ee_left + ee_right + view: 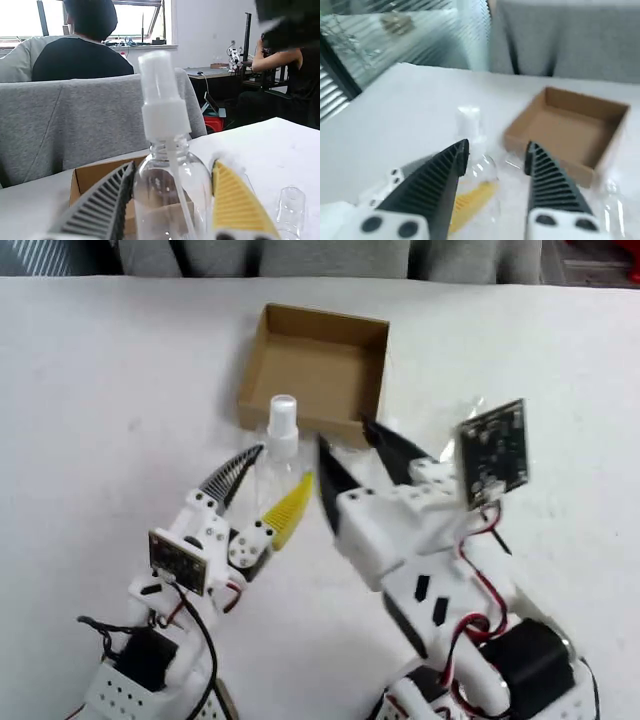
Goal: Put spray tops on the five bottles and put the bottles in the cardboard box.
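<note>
A clear bottle (pixel 279 452) with a white spray top (pixel 161 100) stands upright just in front of the cardboard box (pixel 315 370). My left gripper (pixel 280 468) is shut on the bottle's body, with the grey finger (pixel 102 207) on one side and the yellow finger (pixel 235 202) on the other. My right gripper (pixel 345 435) hangs open to the bottle's right, near the box's front right corner, with nothing between its black fingers (pixel 547 177). The right wrist view looks down on the bottle (pixel 472 130), the yellow finger (pixel 470 200) and the box (pixel 570 125).
Another clear bottle (pixel 290 205) without a top lies on the white table to the right of the held one, and also appears in the right wrist view (pixel 612 210). Clear plastic (pixel 465 415) lies right of the box. Grey chair backs line the table's far edge.
</note>
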Tool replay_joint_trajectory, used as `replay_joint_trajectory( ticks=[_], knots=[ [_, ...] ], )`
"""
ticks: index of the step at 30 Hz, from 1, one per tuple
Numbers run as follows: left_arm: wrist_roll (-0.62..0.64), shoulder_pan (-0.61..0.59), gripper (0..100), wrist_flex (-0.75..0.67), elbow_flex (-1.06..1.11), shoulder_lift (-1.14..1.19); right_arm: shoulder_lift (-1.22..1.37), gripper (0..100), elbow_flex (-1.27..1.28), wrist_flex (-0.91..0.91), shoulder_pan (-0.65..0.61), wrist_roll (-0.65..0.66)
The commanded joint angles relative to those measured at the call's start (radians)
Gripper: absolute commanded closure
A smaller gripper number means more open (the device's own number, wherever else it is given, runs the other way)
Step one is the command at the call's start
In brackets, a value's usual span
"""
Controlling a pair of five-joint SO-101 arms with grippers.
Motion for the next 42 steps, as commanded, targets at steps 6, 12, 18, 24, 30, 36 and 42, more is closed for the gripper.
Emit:
replay_joint_trajectory(
  ticks=[6, 12, 18, 24, 30, 36, 42],
  knots=[
    [0.015, -0.191, 94, -0.233, -0.014, -0.015, -0.051, 97.9, 0.15, 0.131, 0.228, -0.043],
    [0.015, -0.205, 94, -0.258, -0.068, -0.007, -0.113, 98.2, 0.546, -0.156, 0.191, -0.051],
    [0.086, -0.182, 94, -0.287, -0.252, 0.302, -0.28, 98.2, 0.936, -0.545, 0.061, -0.044],
    [0.106, -0.179, 94, -0.431, -0.5, 0.782, -0.556, 98.2, 1.174, -0.687, -0.03, -0.044],
    [0.106, -0.088, 94, -0.591, -0.542, 1.027, -0.673, 98.2, 1.329, -0.785, -0.085, -0.051],
    [0.104, 0.004, 94, -0.594, -0.468, 1.024, -0.619, 98.2, 1.33, -0.886, -0.085, -0.052],
    [0.106, 0.035, 94, -0.586, -0.407, 0.94, -0.616, 98.2, 1.33, -0.917, -0.054, -0.052]
  ],
)
